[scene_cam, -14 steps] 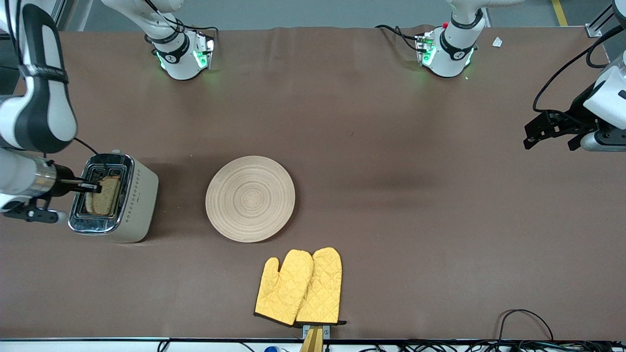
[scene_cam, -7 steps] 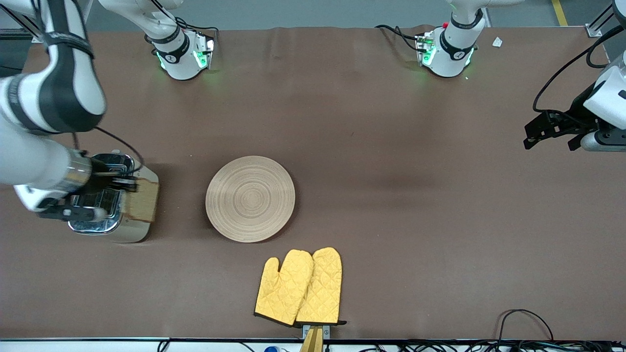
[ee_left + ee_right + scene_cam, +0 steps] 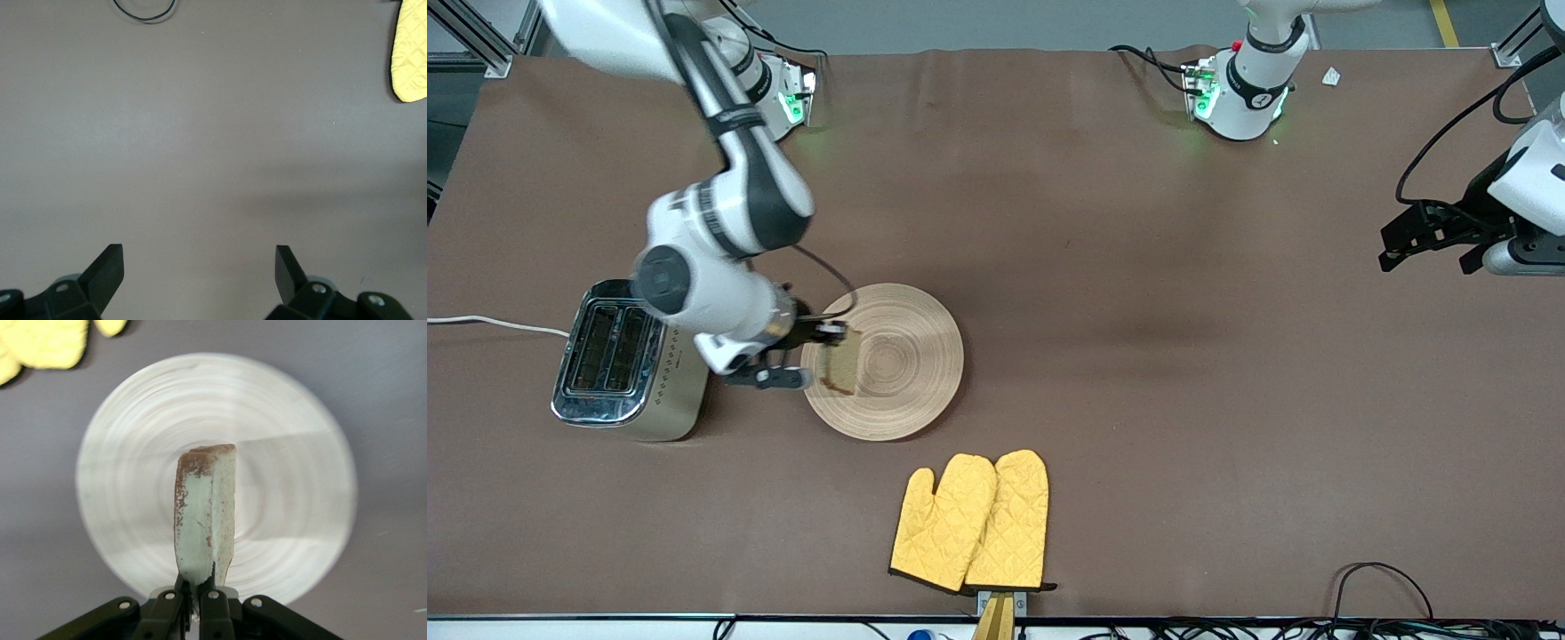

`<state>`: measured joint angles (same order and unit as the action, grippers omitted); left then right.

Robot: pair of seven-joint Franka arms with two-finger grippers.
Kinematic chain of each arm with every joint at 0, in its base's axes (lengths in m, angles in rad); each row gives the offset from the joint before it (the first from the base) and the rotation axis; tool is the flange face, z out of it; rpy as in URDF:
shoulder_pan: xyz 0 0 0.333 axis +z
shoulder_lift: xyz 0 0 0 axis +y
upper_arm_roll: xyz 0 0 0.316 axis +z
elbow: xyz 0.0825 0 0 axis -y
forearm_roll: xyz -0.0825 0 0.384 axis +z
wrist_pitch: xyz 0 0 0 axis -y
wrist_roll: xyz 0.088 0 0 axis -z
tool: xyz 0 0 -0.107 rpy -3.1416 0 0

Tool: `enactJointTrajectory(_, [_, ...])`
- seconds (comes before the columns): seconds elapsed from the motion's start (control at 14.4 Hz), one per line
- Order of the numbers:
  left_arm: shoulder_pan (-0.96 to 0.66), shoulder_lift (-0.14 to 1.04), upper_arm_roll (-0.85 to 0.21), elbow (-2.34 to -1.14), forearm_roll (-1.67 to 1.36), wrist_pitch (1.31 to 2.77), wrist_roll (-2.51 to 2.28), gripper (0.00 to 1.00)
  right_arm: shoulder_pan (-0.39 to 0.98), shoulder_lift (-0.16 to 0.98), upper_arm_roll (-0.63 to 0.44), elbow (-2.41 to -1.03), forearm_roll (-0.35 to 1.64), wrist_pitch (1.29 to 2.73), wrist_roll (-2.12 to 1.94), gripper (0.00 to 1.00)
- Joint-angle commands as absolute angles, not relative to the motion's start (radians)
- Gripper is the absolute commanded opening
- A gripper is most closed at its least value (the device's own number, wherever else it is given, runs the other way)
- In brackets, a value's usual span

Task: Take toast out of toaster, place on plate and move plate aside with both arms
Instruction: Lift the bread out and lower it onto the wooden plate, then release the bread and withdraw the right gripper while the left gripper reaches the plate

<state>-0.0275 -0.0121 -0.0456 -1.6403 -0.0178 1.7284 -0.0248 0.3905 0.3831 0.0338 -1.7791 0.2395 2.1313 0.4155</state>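
Observation:
My right gripper (image 3: 829, 335) is shut on the toast (image 3: 840, 363), a tan slice with a dark crust, and holds it on edge over the toaster-side rim of the round light-wood plate (image 3: 907, 356). In the right wrist view the toast (image 3: 205, 513) stands up from the gripper (image 3: 198, 590) with the plate (image 3: 293, 493) below it. My left gripper (image 3: 1427, 233) waits above the table at the left arm's end. In the left wrist view it (image 3: 199, 263) is open and empty over bare brown cloth.
A chrome toaster (image 3: 630, 360) with empty slots stands beside the plate toward the right arm's end. A pair of yellow oven mitts (image 3: 971, 523) lies nearer the front camera than the plate; an edge shows in the left wrist view (image 3: 410, 50). Cables lie at the table's front edge.
My right gripper has lifted the toast out of the toaster and carried it sideways to over the plate. The left arm has not moved.

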Motion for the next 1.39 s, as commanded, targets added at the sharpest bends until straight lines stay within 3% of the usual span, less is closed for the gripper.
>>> enactJointTrajectory(0.0, [-0.031,-0.005,-0.041,-1.62,-0.002,1.71,-0.021,1.0,0.442,0.397,0.023,-1.796,0.259,2.201,0.48,0.0])
enactJointTrajectory(0.42, [-0.032,-0.002,-0.04,-1.62,0.002,1.71,-0.023,1.0,0.39,0.48,0.021,-1.801,0.258,2.272,0.404,0.0])
enactJointTrajectory(0.77, [-0.035,0.023,-0.043,-1.623,-0.002,1.681,-0.022,1.0,0.307,0.477,0.02,-1.868,0.256,2.249,0.235,0.03])
enactJointTrajectory(0.84, [-0.038,0.029,-0.046,-1.624,-0.014,1.681,-0.021,1.0,0.308,0.476,0.02,-1.879,0.256,2.247,0.244,0.2])
enactJointTrajectory(0.91, [-0.046,0.046,-0.051,-1.628,-0.032,1.681,-0.028,1.0,0.307,0.477,0.018,-1.881,0.258,2.234,0.248,0.62])
enactJointTrajectory(0.97, [-0.051,0.079,-0.06,-1.634,-0.11,1.68,-0.041,1.0,0.302,0.477,0.012,-1.882,0.256,2.22,0.249,0.87])
enactJointTrajectory(1.04, [-0.049,0.109,-0.064,-1.643,-0.199,1.68,-0.054,1.0,0.279,0.477,0.008,-1.881,0.255,2.198,0.242,1.0])
enactJointTrajectory(1.32, [-0.061,0.283,-0.078,-1.64,-0.527,1.721,-0.095,1.0,0.216,0.445,-0.006,-1.806,0.212,2.051,0.235,1.0])
